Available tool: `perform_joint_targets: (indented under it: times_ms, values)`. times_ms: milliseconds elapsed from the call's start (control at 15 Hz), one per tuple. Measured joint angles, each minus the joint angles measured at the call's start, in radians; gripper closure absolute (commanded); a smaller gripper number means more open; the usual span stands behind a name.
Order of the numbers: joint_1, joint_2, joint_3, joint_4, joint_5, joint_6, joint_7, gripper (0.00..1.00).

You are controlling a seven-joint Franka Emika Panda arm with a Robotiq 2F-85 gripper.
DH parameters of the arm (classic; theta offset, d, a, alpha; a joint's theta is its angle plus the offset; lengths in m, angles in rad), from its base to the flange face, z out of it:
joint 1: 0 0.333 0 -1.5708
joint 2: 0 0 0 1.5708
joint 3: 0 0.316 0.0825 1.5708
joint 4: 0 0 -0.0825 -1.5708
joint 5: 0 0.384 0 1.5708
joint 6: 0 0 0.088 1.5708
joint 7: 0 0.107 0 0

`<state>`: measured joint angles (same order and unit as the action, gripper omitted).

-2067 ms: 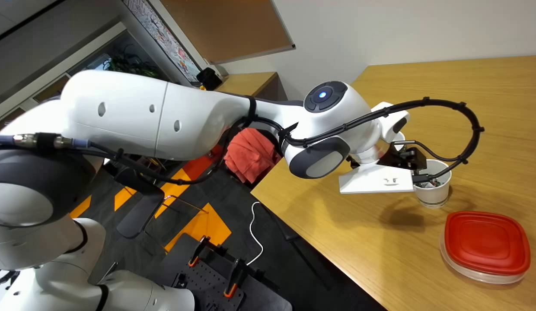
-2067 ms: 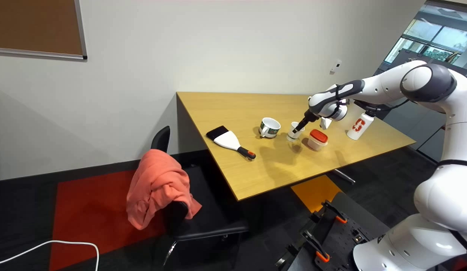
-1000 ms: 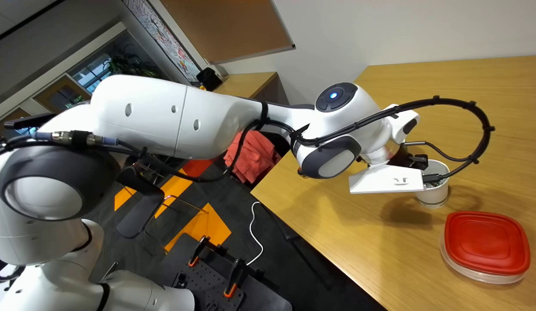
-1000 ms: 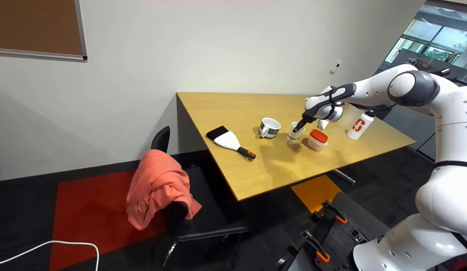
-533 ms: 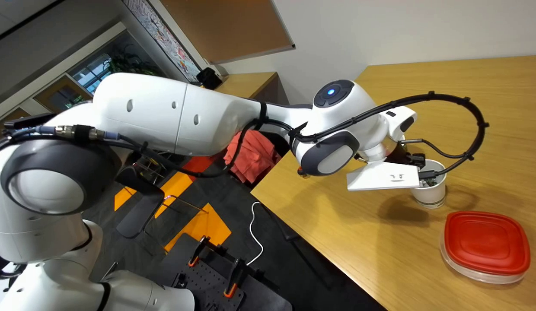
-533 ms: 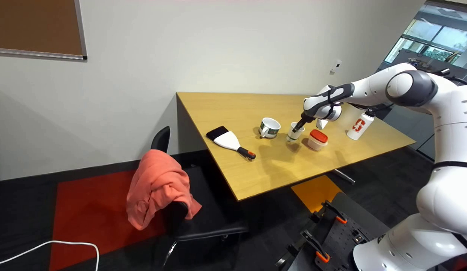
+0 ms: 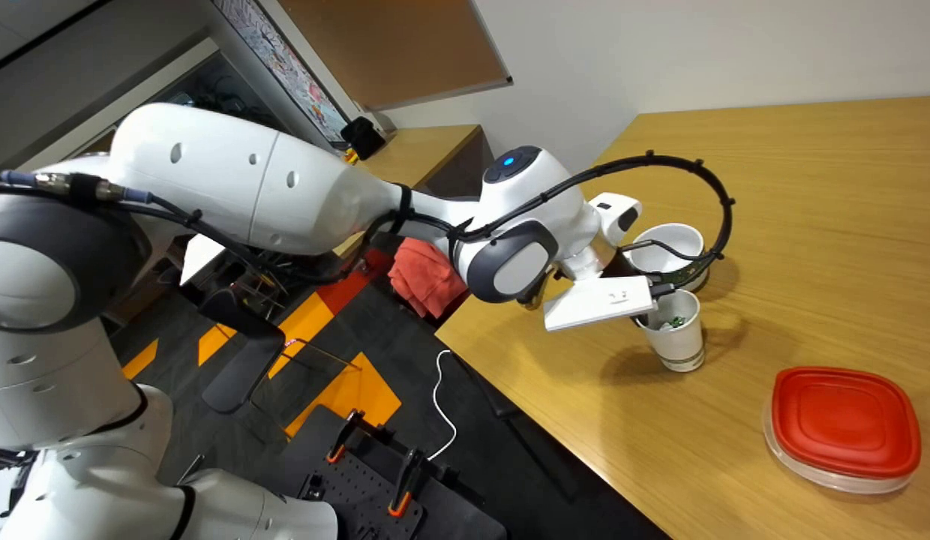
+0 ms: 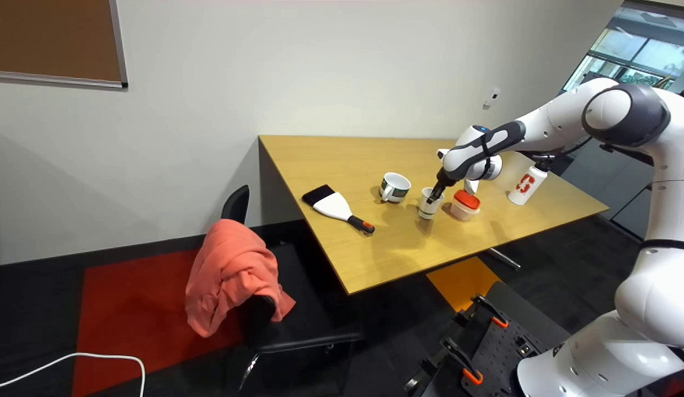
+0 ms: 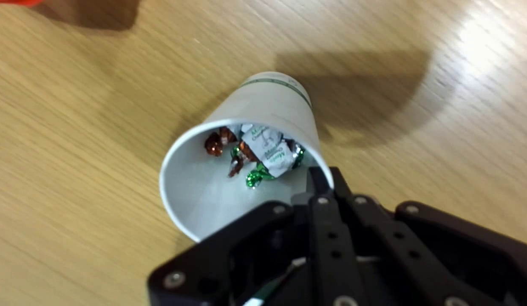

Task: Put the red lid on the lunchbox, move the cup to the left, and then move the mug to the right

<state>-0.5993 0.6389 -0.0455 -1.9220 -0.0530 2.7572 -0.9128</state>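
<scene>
My gripper is shut on the rim of the small white cup, one finger inside and one outside. Wrapped sweets lie in the cup. In an exterior view the cup stands near upright just in front of the wide white mug; whether its base touches the table cannot be told. The mug rests on the table with its handle towards the left. To the cup's right, the red lid sits on top of the see-through lunchbox; both also show in an exterior view.
A white scraper-like brush with a black handle lies on the table's left part. A white bottle stands beyond the lunchbox. A chair with a coral cloth is off the table's left end. The front table edge runs near the cup.
The cup has moved with my gripper, leftward and nearer the table's front edge. More of the mug now shows behind the arm. Lid, lunchbox and mug have stayed put.
</scene>
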Motion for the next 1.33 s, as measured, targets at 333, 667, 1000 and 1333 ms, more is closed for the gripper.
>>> perform_joint_targets:
  times_ms: [333,667,1000,1333]
  values:
    - [0.058,-0.112,0.032,-0.183,-0.021,0.06,-0.048,0.99]
    - [0.054,-0.178,0.117,-0.306,-0.017,0.161,-0.168,0.99]
    - [-0.021,-0.185,0.242,-0.345,0.037,0.193,-0.321,0.99]
    - [-0.119,-0.183,0.346,-0.353,0.086,0.195,-0.463,0.99]
